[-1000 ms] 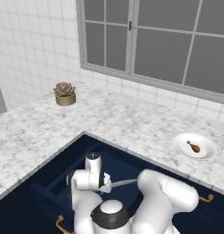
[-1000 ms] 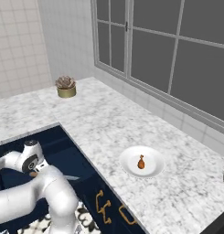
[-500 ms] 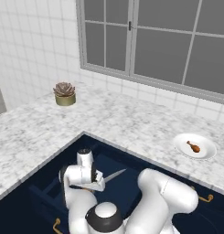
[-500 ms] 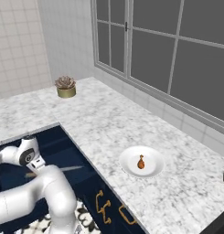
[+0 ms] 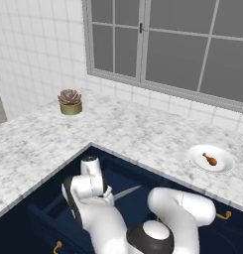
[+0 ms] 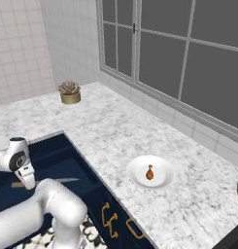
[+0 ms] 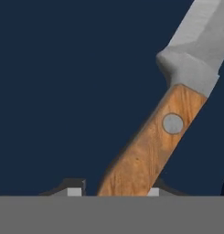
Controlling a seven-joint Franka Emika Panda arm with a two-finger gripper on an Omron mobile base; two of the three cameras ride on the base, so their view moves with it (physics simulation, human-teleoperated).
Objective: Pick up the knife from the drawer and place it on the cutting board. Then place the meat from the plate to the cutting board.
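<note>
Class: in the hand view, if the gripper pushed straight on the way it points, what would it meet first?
The gripper already has the knife handle between its fingertips, so nothing comes before that. Going on, it would probably meet the dark blue floor of the drawer behind the knife; depth is unclear.

One knife (image 7: pixel 154 137), one plate (image 5: pixel 195 156), one drumstick (image 6: pixel 149 172), one potted succulent (image 5: pixel 70 101).
</note>
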